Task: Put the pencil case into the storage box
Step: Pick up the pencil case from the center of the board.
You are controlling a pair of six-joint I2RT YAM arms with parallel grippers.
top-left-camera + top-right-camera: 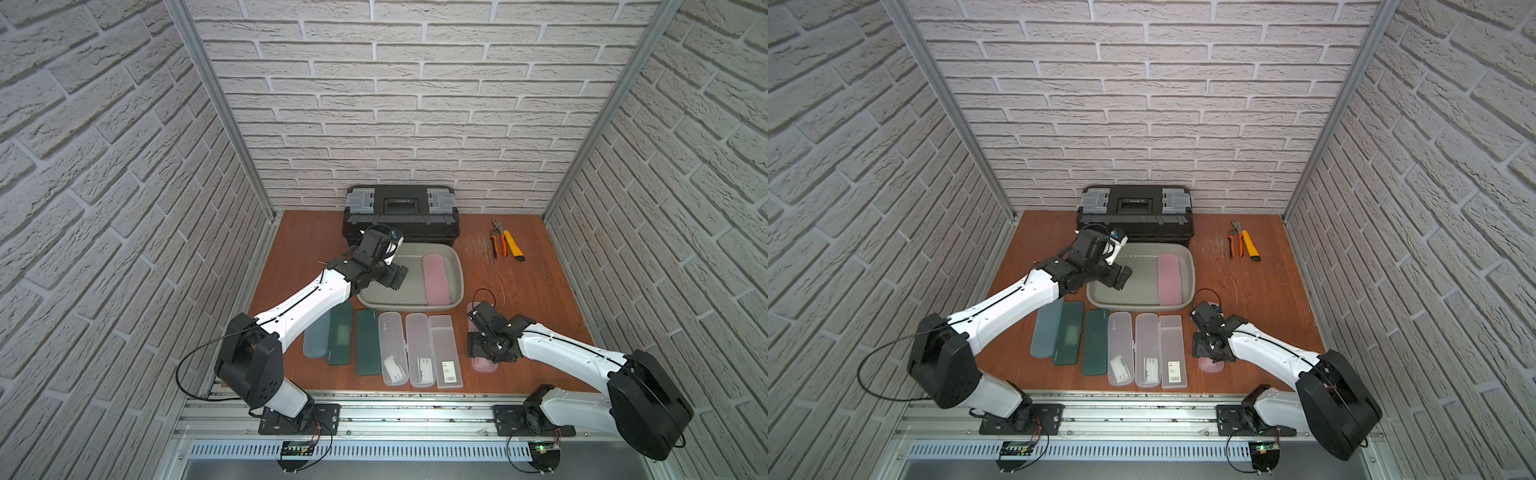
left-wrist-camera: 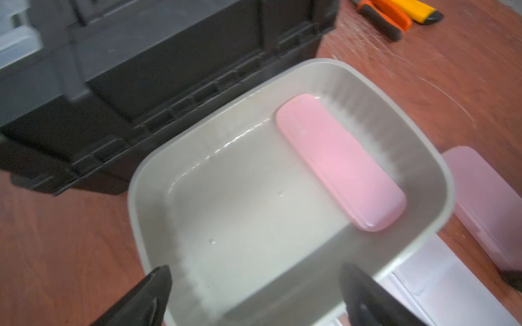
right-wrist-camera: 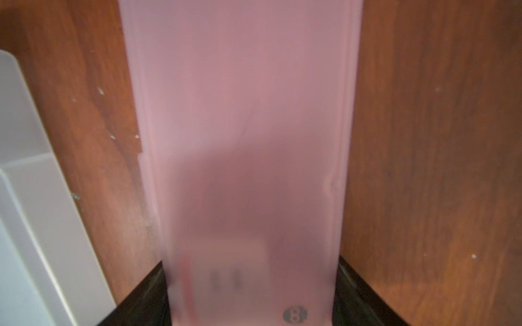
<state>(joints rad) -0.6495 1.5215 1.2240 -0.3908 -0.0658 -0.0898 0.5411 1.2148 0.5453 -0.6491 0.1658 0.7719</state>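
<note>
The storage box (image 1: 415,306) (image 1: 1142,306) (image 2: 440,158), a shallow grey-green tub, stands mid-table in both top views. Inside it, a pink pencil case (image 1: 436,279) (image 1: 1169,279) (image 2: 339,161) lies along the right wall. My left gripper (image 1: 397,277) (image 1: 1121,279) (image 2: 254,279) hovers open over the tub's left half, with nothing between its fingers. To the right of the tub, a translucent pink pencil case (image 1: 484,365) (image 1: 1210,365) (image 3: 245,113) lies on the table. My right gripper (image 3: 251,293) straddles its middle, with a finger against each long side. The wrist hides most of this case from above.
A black toolbox (image 1: 401,216) stands against the back wall, behind the tub. Orange-handled pliers (image 1: 498,243) and a yellow knife (image 1: 514,248) lie at the back right. In front of the tub is a row of blue-grey (image 1: 316,336), dark green (image 1: 368,347) and clear (image 1: 446,351) pencil cases.
</note>
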